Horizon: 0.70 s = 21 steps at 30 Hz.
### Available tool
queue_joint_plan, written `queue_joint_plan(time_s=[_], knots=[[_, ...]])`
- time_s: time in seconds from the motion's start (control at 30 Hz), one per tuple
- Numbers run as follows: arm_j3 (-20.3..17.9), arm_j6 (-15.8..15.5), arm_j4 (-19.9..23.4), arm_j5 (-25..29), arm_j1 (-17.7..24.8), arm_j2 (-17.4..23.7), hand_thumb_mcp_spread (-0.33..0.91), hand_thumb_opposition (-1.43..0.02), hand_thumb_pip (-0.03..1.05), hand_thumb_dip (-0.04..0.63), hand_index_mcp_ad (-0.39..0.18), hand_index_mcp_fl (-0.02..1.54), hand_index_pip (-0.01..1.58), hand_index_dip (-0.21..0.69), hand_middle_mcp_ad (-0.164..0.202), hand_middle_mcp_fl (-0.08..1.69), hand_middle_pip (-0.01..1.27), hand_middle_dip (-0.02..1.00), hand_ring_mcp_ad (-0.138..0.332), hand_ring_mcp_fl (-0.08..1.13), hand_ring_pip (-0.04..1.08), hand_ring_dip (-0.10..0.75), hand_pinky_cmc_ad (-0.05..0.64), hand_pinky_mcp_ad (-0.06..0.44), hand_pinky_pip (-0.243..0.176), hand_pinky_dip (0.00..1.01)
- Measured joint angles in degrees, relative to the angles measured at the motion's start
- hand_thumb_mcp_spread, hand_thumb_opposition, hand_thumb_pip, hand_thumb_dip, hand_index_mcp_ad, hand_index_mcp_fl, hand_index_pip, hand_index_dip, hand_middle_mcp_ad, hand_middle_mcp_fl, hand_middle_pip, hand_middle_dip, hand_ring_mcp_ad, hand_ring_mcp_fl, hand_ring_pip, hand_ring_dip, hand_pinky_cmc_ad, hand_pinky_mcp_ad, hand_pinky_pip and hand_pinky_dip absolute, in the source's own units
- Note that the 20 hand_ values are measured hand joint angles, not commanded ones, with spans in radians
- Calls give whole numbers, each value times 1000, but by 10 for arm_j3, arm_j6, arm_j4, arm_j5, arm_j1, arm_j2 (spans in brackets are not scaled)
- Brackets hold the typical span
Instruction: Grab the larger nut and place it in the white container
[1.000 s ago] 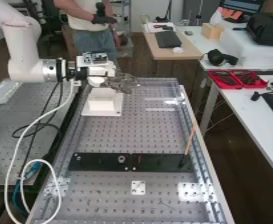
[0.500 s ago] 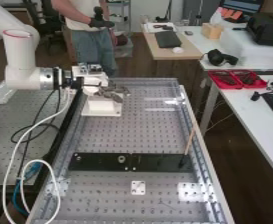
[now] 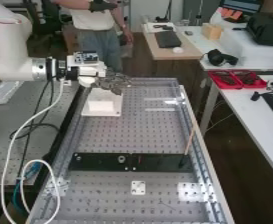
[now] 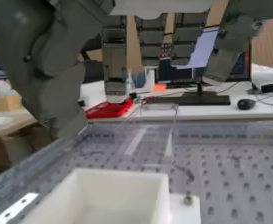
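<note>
Apparently, the placing step has reached its end, or very nearly so. At the left of the high view, the arm [image 3: 17, 47] is extended over the table [image 3: 113, 135]. On the bar [image 3: 158, 162], the smaller nut [image 3: 78, 158] is seen near the middle. Farther up the table, the container [image 3: 104, 104] is set upright, and just above and beyond it the hand [image 3: 112, 81] is held. In the wrist view its fingers are hung long and straight, with the thumb well apart from them, so the hand is read as wide and nothing is seen to be gripped. Farther right, the bearing [image 3: 121, 159] is supported by the bar, and near the bar's right end a thin rod [image 3: 190, 141] is propped at a slant.

Where the larger nut is cannot be told for certain. From the loose hand so near the container, it is judged to have been let go inside, but the container's floor is only partly seen. For the next move, the hand should be kept wide and drawn up and away, clear of the rim, which could be knocked by a low fingertip. The drop should then be checked before the task is called done.
</note>
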Motion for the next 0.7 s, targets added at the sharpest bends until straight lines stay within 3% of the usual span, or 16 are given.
queue_joint_plan(time_s=[0.13, 0.2, 0.6, 0.7], knots=[[19, 3, -10, 30, -12, 37, 206, -834, 784, 271, -75, 23, 1035, -19, 89, 2, 127, 190, 129, 3, 127, 89, 340, 283, -93, 602], [26, 6, -7, 70, -18, 47, 211, -831, 784, 271, -70, 21, 1014, -21, 89, 3, 127, 190, 133, 0, 127, 89, 340, 286, -93, 599], [20, 40, 69, 346, -31, 20, 211, -822, 745, 269, -66, 23, 838, -33, 93, 2, 127, 190, 134, 3, 127, 89, 344, 286, -93, 602], [21, 41, 65, 378, -37, 16, 211, -822, 733, 253, -66, 19, 820, -37, 93, 5, 127, 190, 134, 3, 134, 89, 344, 288, -93, 607]])
